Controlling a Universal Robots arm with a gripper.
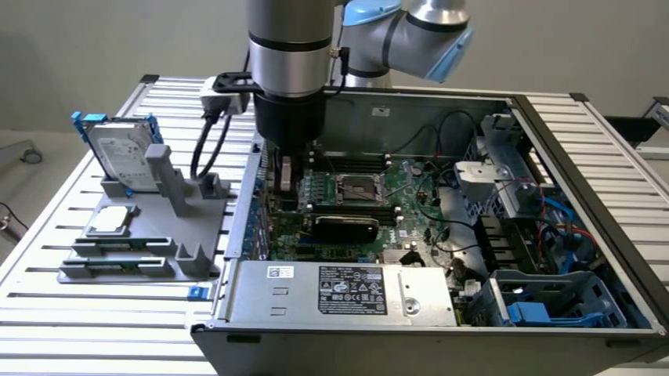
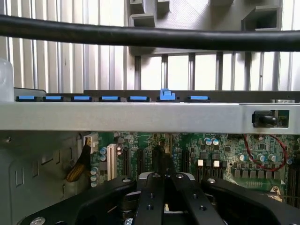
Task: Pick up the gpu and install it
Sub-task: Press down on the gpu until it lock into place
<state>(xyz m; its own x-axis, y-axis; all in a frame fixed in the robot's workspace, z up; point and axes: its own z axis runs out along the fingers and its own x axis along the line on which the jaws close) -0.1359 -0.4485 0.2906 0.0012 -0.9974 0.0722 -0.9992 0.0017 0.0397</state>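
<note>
Table (image 1: 94, 313) of pale ribbed metal slats, plain light wall behind. On it an open computer case (image 1: 585, 117), lid off, circuit board (image 1: 418, 196) facing up, silver power supply (image 1: 345, 294) with a black label along the near side. On the exterior view's left of the case stands a grey holder (image 1: 136, 235); a silver hard drive (image 1: 121, 157) in a blue frame stands upright in it. Arm (image 1: 287, 47) drops straight down from the top, silver then black, into the case at the exterior view's left edge of the board. Hand (image 1: 280, 182) points down just above the card slots, close to the case wall. Wrist view: black fingers (image 2: 152, 197) drawn together, hand (image 2: 162, 161) clenched, green board (image 2: 220, 150) and upright slots past it, a silver case rail (image 2: 140, 117) with a row of blue clips (image 2: 167, 95) beyond, thick black cable (image 2: 150, 37) across. The gpu (image 1: 345, 227), glossy black rounded cover, sits on the board mid-case, between the processor socket and the power supply, near the hand and clear of it, on the exterior view's right. Cannot tell whether it is seated in a slot.
</note>
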